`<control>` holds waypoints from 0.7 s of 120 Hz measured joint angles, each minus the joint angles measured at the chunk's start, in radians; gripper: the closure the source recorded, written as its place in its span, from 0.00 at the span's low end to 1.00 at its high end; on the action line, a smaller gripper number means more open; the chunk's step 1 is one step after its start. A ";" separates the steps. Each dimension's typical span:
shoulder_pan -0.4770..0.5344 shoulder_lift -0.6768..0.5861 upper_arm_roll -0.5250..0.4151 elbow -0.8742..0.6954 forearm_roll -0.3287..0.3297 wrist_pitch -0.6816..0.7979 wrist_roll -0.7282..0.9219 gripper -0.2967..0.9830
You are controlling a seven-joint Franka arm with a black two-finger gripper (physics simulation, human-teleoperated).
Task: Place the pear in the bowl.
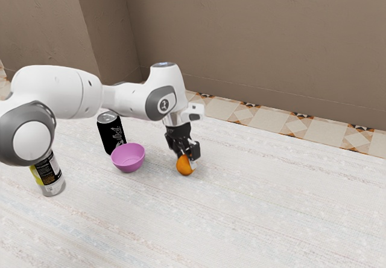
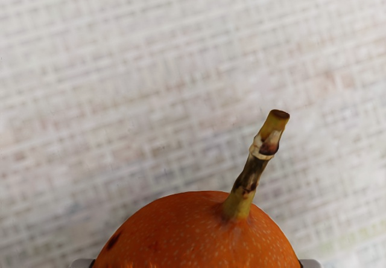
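From where I stand, the white arm [image 1: 56, 92] comes in from the exterior view's left and bends down over the pale surface [image 1: 259, 201]. Its black end effector [image 1: 186, 158] points downward and is clamped on the orange pear [image 1: 184, 167], a finger on either side of the fruit. Whether the pear rests on the surface or hangs just above it is hard to make out from here. The wrist view looks down on its speckled skin, with the stubby stem [image 2: 256, 165] poking up at a slant and a grey fingertip [image 2: 82, 263] against one flank, its partner against the other.

The pink bowl [image 1: 128, 158] sits upright on the surface, apart from the pear and off toward the exterior view's left. Just beside the bowl, nearer the surface's far edge, stands a black can [image 1: 110, 136]. Farther toward the exterior view's left, and farther from that far edge, a labelled container [image 1: 52, 180] stands upright, its top hidden behind the arm. Beyond the far edge runs a band of patterned tile [image 1: 265, 116] along the brown wall [image 1: 253, 38].
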 joint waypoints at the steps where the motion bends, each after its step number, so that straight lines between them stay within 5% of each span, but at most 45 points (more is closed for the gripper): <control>1: 0.000 0.000 0.000 0.000 0.000 0.000 0.000 0.49; 54: 0.022 -0.068 0.007 -0.010 0.022 -0.024 -0.022 0.60; 84: 0.034 -0.126 0.086 -0.022 0.029 -0.081 -0.032 0.62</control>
